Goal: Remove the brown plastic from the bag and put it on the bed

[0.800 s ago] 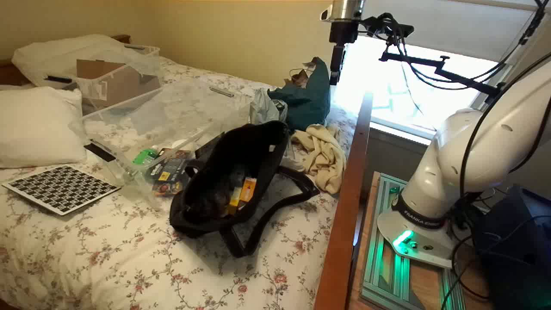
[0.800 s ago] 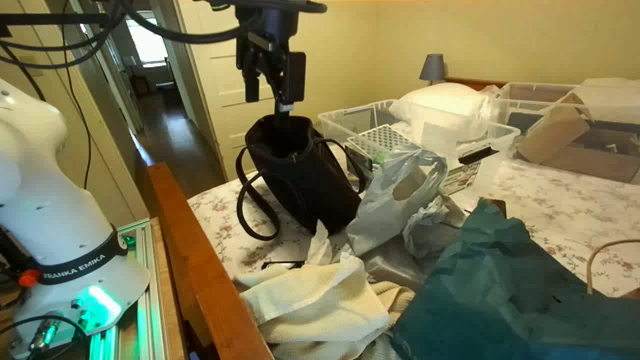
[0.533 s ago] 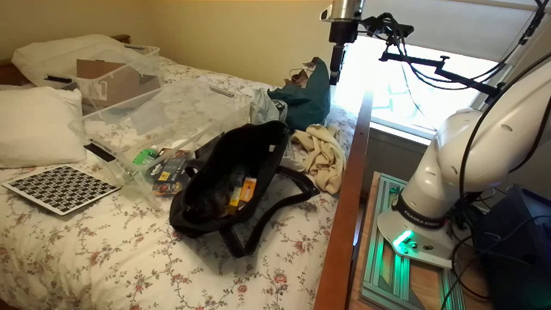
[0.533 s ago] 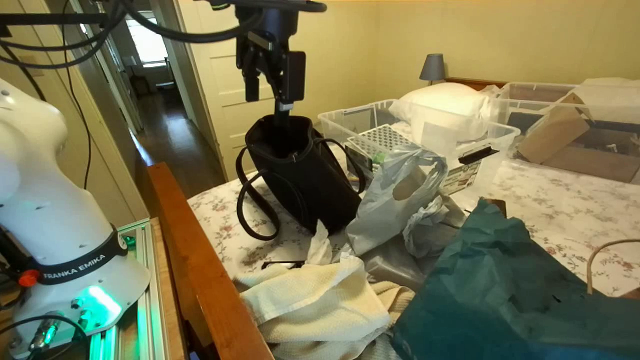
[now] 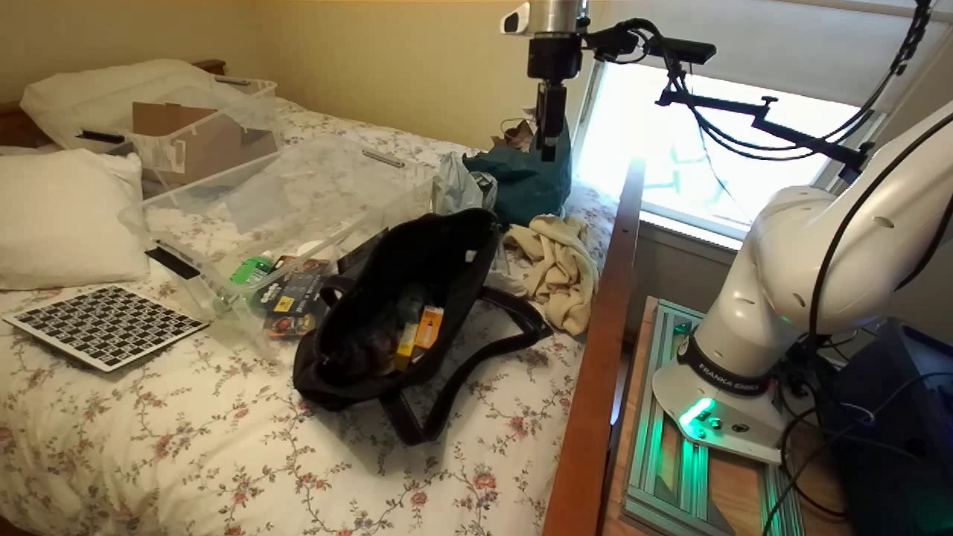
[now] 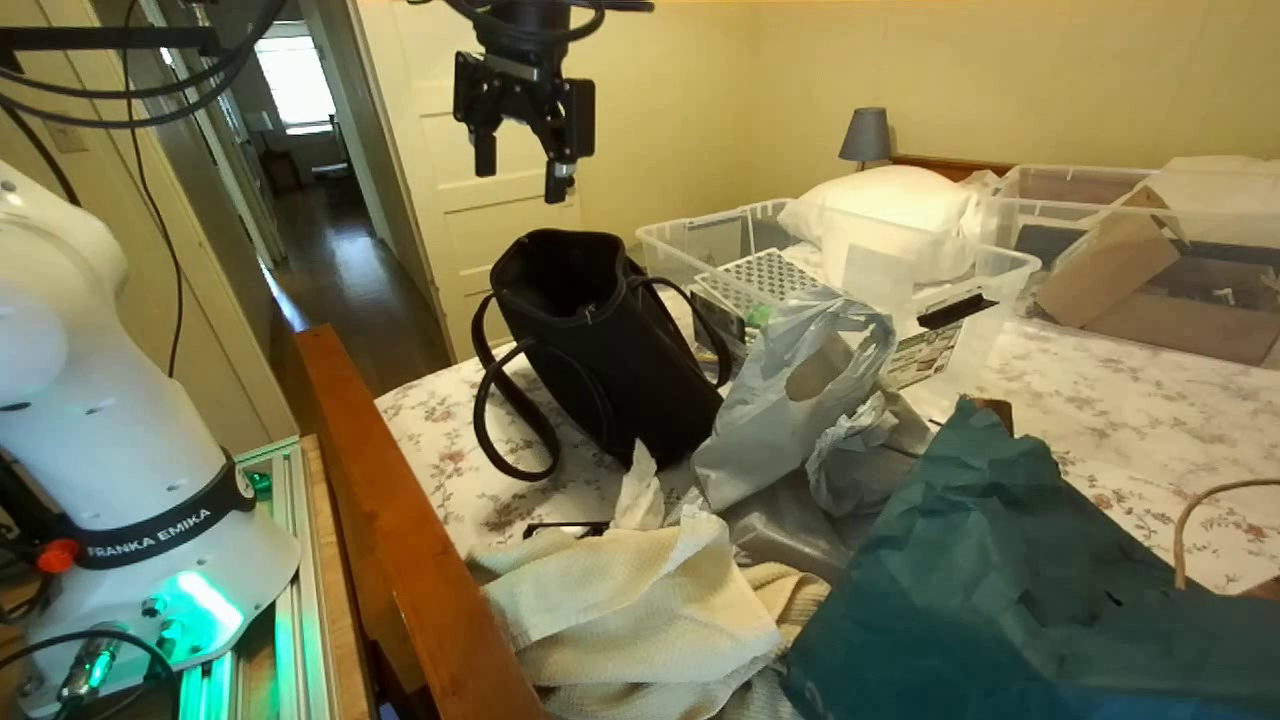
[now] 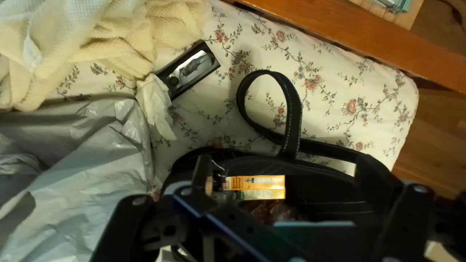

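The black bag (image 5: 320, 387) lies on the flowered bed (image 5: 246, 454) with its mouth open; it also shows in an exterior view (image 6: 640, 390) and in the wrist view (image 7: 255, 162). The brown plastic (image 7: 265, 211) lies inside the bag, crumpled and dark, below the yellow-orange packets and partly hidden by a gripper finger. In the exterior views I cannot make it out. My gripper (image 6: 522, 170) is open and empty, pointing down, above the height of the bag. It shows in an exterior view (image 5: 549, 145) and in the wrist view (image 7: 287, 171), its fingers spread over the bag's mouth.
A yellow-orange packet (image 7: 255, 182) lies in the bag. A grey plastic bag (image 6: 780, 420), a cream cloth (image 6: 640, 600) and teal paper (image 6: 980, 560) lie beside it. A clear bin (image 5: 298, 193) stands behind it. A wooden rail (image 5: 599, 357) edges the bed.
My gripper has moved away from the robot's base over the bed, left in an exterior view. It no longer overlaps the bag's mouth in an exterior view. The bag has not moved.
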Controlling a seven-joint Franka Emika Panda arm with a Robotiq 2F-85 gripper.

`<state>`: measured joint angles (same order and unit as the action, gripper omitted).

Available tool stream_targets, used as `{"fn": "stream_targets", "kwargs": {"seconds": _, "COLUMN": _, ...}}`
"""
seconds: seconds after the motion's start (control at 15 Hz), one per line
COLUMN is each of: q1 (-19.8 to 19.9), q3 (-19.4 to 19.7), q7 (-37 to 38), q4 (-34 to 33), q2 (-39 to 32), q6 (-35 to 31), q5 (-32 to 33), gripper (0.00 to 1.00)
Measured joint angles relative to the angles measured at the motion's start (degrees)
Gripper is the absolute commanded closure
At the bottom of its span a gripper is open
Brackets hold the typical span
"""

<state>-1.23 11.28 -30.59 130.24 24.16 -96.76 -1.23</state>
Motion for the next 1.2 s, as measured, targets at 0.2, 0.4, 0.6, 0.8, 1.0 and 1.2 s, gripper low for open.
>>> {"fn": "stream_targets", "kwargs": {"seconds": 0.2, "q1": -2.7, "q3": -2.7, "q7": -1.39, "q4": -0.15, "q2": -0.92, "q6": -0.8, "q5": -0.13, "gripper": 0.0}}
{"fn": "stream_targets", "kwargs": {"seconds": 0.4, "q1": -4.29, "q3": -4.11, "q7": -3.59, "q4": -0.93, "q2": -2.79, "q6": -1.92, "q5": -0.26, "gripper": 0.0}}
{"fn": "stream_targets", "kwargs": {"seconds": 0.6, "q1": -4.94, "q3": -4.79, "q7": -6.24, "q4": -2.53, "q2": -5.03, "q6": -2.49, "q5": -0.97, "gripper": 0.0}}
{"fn": "stream_targets", "kwargs": {"seconds": 0.8, "q1": -4.96, "q3": -4.91, "q7": -7.47, "q4": -3.69, "q2": -6.54, "q6": -2.49, "q5": -1.16, "gripper": 0.0}}
{"fn": "stream_targets", "kwargs": {"seconds": 1.0, "q1": -4.96, "q3": -4.91, "q7": -7.76, "q4": -3.83, "q2": -6.71, "q6": -2.49, "q5": -1.21, "gripper": 0.0}}
{"fn": "stream_targets", "kwargs": {"seconds": 1.2, "q1": -4.87, "q3": -4.97, "q7": -7.48, "q4": -3.85, "q2": -6.74, "q6": -2.5, "q5": -1.25, "gripper": 0.0}}
